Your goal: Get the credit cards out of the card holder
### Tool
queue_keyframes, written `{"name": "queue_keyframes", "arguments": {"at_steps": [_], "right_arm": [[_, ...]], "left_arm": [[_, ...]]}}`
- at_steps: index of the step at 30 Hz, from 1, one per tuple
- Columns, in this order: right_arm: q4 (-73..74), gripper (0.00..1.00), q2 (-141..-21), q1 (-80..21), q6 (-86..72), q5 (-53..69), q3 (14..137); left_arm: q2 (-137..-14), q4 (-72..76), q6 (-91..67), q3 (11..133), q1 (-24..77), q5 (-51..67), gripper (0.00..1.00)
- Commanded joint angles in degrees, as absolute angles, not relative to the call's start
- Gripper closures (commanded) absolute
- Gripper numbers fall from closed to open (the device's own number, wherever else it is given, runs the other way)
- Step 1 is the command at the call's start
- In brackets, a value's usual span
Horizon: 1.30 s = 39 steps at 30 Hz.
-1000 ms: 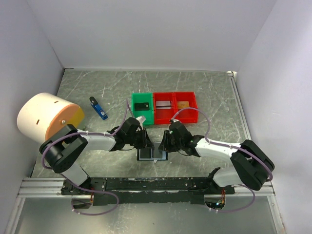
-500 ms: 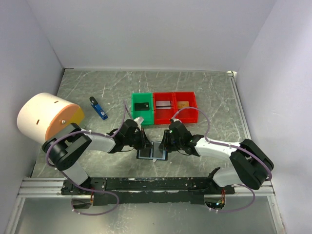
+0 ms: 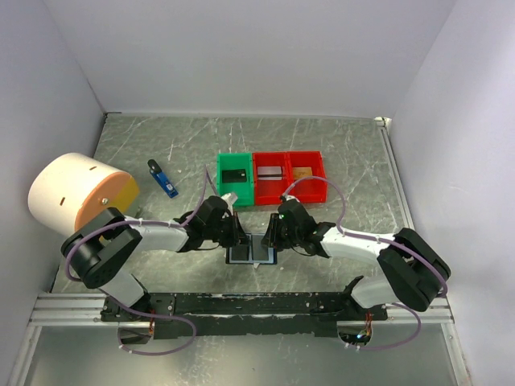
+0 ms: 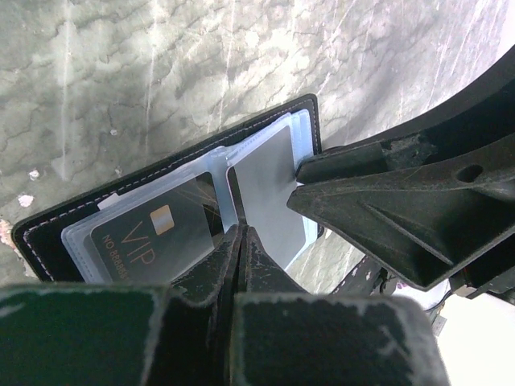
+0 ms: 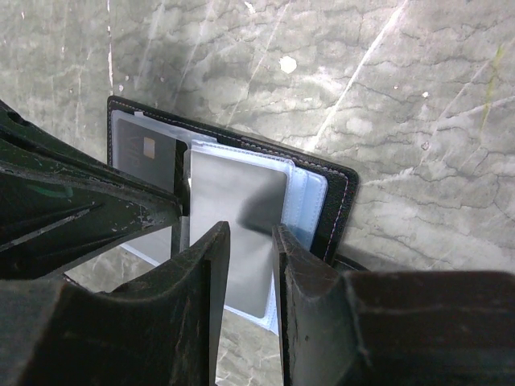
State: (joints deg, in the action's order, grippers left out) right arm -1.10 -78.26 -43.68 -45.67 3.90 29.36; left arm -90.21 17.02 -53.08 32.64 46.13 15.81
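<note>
**benchbot_dan:** Claw check from up top: left claw and right claw both meet over the open card holder, at the bench's near side.

**yam_fan:** Left wrist cam: left one's pressed together, tips on the clear sleeves by the fold.

**benchbot_dan:** Right wrist cam: right claw's part spread, empty, grey card right under it, long axis pointing at the claw. Right arm's nearer, I reckon.
</note>
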Motion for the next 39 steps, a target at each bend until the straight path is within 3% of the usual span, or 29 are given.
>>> {"name": "queue_keyframes", "arguments": {"at_steps": [1,3,8,11,16,25,36,39], "right_arm": [[1.12,0.71,-79.76,-43.55,-45.18,2.23,27.86],[1.23,0.71,-79.80,-43.50,-45.26,2.00,27.73],[0.82,0.71,-80.17,-43.51,-45.27,1.97,27.45],[0.56,0.71,-80.65,-43.55,-45.24,2.34,27.59],[0.52,0.71,-80.86,-43.55,-45.26,2.24,27.50],[0.67,0.71,-81.23,-43.54,-45.02,1.99,27.52],[0.41,0.71,-81.19,-43.33,-44.91,2.25,27.57],[0.35,0.71,-81.13,-43.33,-44.91,2.36,27.61]], "left_arm": [[-89.37,16.24,-52.42,33.97,46.56,14.51,0.93],[-89.36,16.15,-52.68,33.78,46.53,14.19,0.91],[-90.48,19.82,-54.06,32.70,46.54,15.63,0.73],[-92.50,23.46,-55.74,31.61,46.54,16.76,0.69],[-95.09,27.70,-57.37,30.65,46.54,18.26,0.72],[-90.48,23.00,-56.34,30.56,46.55,14.30,0.93],[-87.49,17.99,-55.01,31.21,46.58,11.73,0.92],[-88.80,18.00,-55.64,31.42,46.58,12.08,0.76]]}}
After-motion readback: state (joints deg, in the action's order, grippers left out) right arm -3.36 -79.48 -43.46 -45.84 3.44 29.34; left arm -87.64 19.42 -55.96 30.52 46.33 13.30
